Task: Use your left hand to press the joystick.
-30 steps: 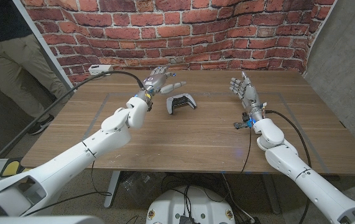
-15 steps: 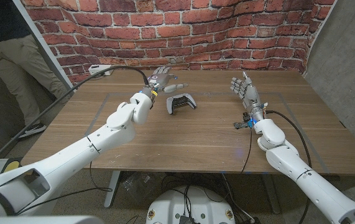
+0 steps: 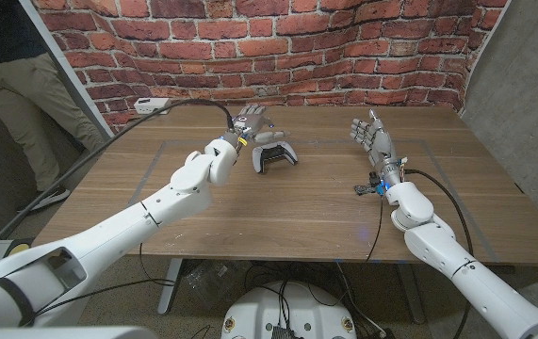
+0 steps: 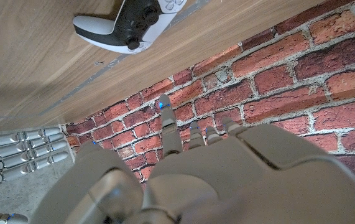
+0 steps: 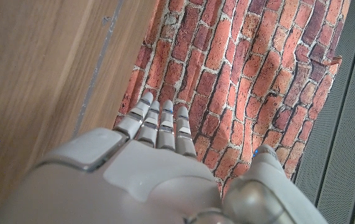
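A white and black game controller (image 3: 274, 157) lies on the wooden table (image 3: 297, 207), a little left of the middle and towards the far side. In the left wrist view its black centre with the joysticks (image 4: 133, 22) faces the camera. My left hand (image 3: 252, 125) hovers just behind and above the controller, fingers apart and holding nothing; its palm side shows in the left wrist view (image 4: 189, 180), apart from the controller. My right hand (image 3: 370, 135) stands upright on the right side of the table, fingers extended, holding nothing, and shows again in the right wrist view (image 5: 146, 174).
A brick wall (image 3: 344, 47) runs along the table's far edge. A person (image 3: 5, 66) stands at the far left, beyond the table. A white device with a black cable (image 3: 151, 105) sits at the far left corner. A small connector with a cable (image 3: 367, 188) lies by my right wrist.
My left hand has moved right along the far side of the table, from left of the controller to just behind and above it. The right hand and the controller have stayed put.
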You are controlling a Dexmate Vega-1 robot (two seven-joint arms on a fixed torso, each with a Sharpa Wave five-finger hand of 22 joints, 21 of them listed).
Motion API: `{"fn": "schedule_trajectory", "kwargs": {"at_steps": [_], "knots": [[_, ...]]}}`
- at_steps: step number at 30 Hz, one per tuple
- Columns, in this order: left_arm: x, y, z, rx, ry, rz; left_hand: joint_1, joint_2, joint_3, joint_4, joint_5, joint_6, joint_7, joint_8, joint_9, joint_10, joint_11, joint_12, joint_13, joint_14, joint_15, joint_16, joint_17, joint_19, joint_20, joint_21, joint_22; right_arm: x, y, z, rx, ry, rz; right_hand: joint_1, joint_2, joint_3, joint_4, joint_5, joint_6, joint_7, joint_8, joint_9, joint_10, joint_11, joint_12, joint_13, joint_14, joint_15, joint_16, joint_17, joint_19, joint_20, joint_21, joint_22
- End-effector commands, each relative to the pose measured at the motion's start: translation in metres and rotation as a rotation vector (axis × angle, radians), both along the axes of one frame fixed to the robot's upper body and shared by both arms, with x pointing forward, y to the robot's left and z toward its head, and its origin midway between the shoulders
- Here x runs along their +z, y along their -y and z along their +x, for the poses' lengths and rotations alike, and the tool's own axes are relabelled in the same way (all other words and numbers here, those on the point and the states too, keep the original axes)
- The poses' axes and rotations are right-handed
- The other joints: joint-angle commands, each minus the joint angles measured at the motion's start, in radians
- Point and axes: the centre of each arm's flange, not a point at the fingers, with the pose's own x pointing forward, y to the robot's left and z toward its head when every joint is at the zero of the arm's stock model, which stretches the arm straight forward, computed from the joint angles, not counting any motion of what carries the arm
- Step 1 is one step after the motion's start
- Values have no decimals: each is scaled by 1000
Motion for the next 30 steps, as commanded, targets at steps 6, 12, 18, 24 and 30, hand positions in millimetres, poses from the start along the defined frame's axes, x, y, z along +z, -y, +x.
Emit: {"fn": "schedule_trajectory", "kwargs": {"at_steps": [6, 12, 18, 24, 30], "knots": [[-4, 11, 7, 42, -9, 49, 7, 9, -5, 3, 6, 17, 7, 2, -1, -16, -16, 3, 2, -20, -10, 1, 4, -44, -4, 2, 4, -5, 0, 1, 5, -18, 3, 4, 9, 2, -4, 4, 8, 4, -2, 6, 5, 9, -1, 0, 3, 8, -1, 2, -3, 4, -6, 4], [-9, 13, 18, 36, -6, 49, 7, 11, -6, 4, 7, 23, 2, 0, -1, -10, -19, 6, 2, -16, -10, 4, 5, -42, -5, 4, 4, -7, 1, 2, 6, -20, 10, 4, 9, 1, -5, 4, 9, 4, -2, 6, 6, 10, -1, 0, 4, 8, -1, 2, -2, 5, -6, 4], [-12, 17, 21, 31, -21, 51, 7, 12, -7, 5, 8, 28, 3, -1, -1, -6, -22, 8, 2, -16, -10, 5, 5, -43, -5, 5, 4, -8, 0, 3, 9, -29, 8, 5, 10, 1, -5, 4, 10, 5, -3, 6, 6, 12, -1, 0, 4, 10, -1, 2, -2, 5, -6, 4], [-15, 18, 23, 23, -36, 49, 7, 15, -11, 7, 9, 59, 8, 2, -2, 19, -7, 18, 2, -1, -2, 10, 4, -39, -7, 8, 5, -10, 0, 3, 9, -33, 17, 5, 11, 1, -5, 4, 12, 7, -2, 6, 9, 13, -1, 0, 4, 8, -1, 2, -2, 6, -7, 4], [-18, 18, 19, 26, -29, 47, 7, 16, -12, 8, 10, 73, 13, 4, -2, 24, -6, 19, 1, 4, -3, 12, 4, -36, -10, 10, 5, -13, 1, 4, 6, -38, 17, 4, 13, 0, -4, 5, 17, 8, -1, 6, 13, 14, 1, 0, 7, 10, 0, 3, -1, 6, -6, 4]]}}
